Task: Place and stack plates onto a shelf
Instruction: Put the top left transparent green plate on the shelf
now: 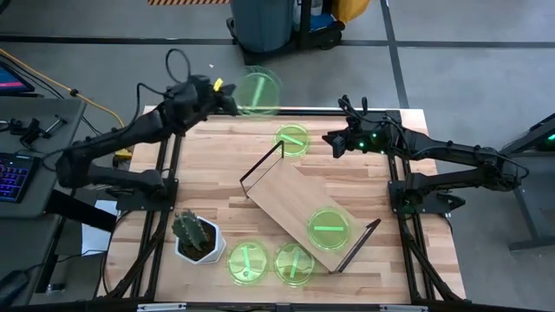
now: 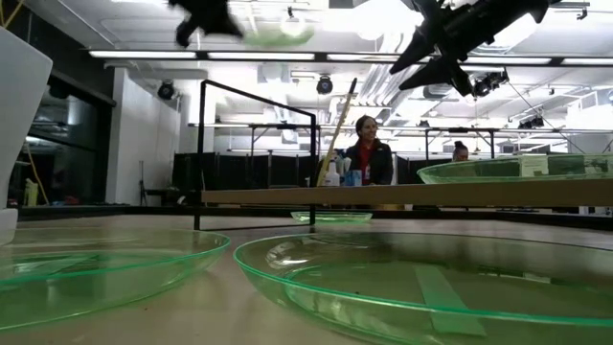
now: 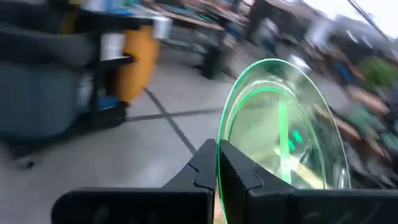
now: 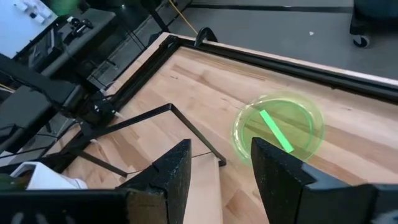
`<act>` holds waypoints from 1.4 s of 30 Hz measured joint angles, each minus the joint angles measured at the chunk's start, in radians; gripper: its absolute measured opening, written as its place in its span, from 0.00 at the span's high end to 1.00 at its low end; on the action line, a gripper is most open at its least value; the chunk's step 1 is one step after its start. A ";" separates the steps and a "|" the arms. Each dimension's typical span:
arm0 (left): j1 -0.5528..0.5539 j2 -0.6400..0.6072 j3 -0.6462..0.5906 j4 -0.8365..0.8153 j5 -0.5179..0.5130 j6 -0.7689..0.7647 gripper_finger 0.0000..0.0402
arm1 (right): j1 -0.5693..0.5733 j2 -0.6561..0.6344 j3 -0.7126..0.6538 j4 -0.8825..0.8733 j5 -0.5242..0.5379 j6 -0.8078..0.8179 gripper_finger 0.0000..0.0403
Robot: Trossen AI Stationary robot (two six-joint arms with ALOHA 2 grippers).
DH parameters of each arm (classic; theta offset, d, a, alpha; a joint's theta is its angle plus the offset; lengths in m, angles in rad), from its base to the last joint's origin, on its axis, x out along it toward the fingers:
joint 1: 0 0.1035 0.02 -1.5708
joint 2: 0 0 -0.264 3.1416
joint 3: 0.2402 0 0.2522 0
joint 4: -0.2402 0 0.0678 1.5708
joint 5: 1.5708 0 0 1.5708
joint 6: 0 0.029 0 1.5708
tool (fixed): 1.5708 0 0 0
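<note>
Right now my left gripper [image 1: 227, 94] is raised above the far edge of the table [image 1: 217, 169], its fingers pinched onto the rim of a green plate [image 1: 258, 92]. Through my left wrist camera that plate [image 3: 283, 134] stands on edge between my two dark fingers [image 3: 202, 168], with its lighter bar running down the middle and the room floor behind it. From table height, the held plate [image 2: 276, 36] shows well above the wood.

My right gripper [image 1: 334, 140] hangs over the far part of the table with its fingers apart and nothing between them. Just beside it a second plate [image 1: 293, 139] lies flat on the tabletop, near the far end of the shelf [image 1: 295, 204]; my right wrist camera looks down on this plate [image 4: 278, 129] past my spread fingers [image 4: 177, 174].

The shelf sits diagonally across the middle of the table, a black wire frame [image 1: 262, 163] at each short end. A third plate [image 1: 329, 228] rests on its board toward the near end. Two more plates [image 1: 248, 263] [image 1: 295, 263] lie side by side on the near edge of the table, next to a cactus in a white pot [image 1: 196, 236].
</note>
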 joint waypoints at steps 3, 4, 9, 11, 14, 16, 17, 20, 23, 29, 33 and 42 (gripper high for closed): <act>-0.133 0.082 0.146 -0.129 0.000 0.091 1.00 | -0.011 -0.001 0.000 0.001 -0.002 -0.019 0.63; -0.179 0.112 0.188 -0.169 0.001 0.107 1.00 | -0.015 -0.001 0.000 0.001 -0.005 -0.021 0.63; -0.369 0.266 0.338 -0.300 0.000 0.121 1.00 | -0.036 -0.002 0.000 0.001 -0.013 -0.040 0.63; -0.430 0.330 0.368 -0.315 0.000 0.078 1.00 | -0.042 -0.002 0.000 -0.002 -0.013 -0.041 0.63; -0.496 0.413 0.389 -0.311 0.001 -0.076 1.00 | -0.051 -0.002 0.000 -0.009 -0.015 -0.049 0.63; -0.529 0.458 0.390 -0.317 0.001 -0.193 1.00 | -0.058 -0.002 0.000 -0.016 -0.014 -0.052 0.63; -0.543 0.479 0.390 -0.333 -0.003 -0.243 1.00 | -0.061 -0.002 0.000 -0.018 -0.014 -0.058 0.63; -0.574 0.536 0.390 -0.398 -0.034 -0.386 1.00 | -0.072 -0.003 0.000 -0.024 -0.015 -0.078 0.63; -0.594 0.587 0.390 -0.440 -0.046 -0.509 1.00 | -0.086 -0.003 0.000 -0.025 -0.015 -0.099 0.63; -0.641 0.679 0.390 -0.482 -0.061 -0.745 1.00 | -0.115 -0.003 0.000 -0.046 -0.015 -0.101 0.63; -0.670 0.711 0.390 -0.595 -0.126 -0.968 1.00 | -0.125 -0.003 0.000 -0.068 -0.015 -0.101 0.63; -0.722 0.779 0.390 -0.692 -0.208 -1.303 1.00 | -0.126 -0.003 0.000 -0.076 -0.015 -0.101 0.63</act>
